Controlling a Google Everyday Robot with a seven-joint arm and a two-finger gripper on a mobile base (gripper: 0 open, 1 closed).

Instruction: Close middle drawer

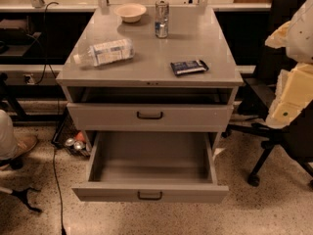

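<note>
Gripper (292, 94) hangs up right of the middle drawer (149, 192), well apart, touching nothing; it's wide open. Drawer stands pulled far out.

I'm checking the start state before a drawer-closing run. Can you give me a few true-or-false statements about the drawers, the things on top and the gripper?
1. The middle drawer is pulled far out. True.
2. A bottle lies inside it. False: the bottle lies on its side on the cabinet top.
3. A can stands upright on the top. True.
4. The gripper grasps the drawer's handle. False: the gripper is well away at the right, and nothing touches the handle.
5. The bowl sits at the top's front edge. False: it sits at the back, left of the can.
</note>
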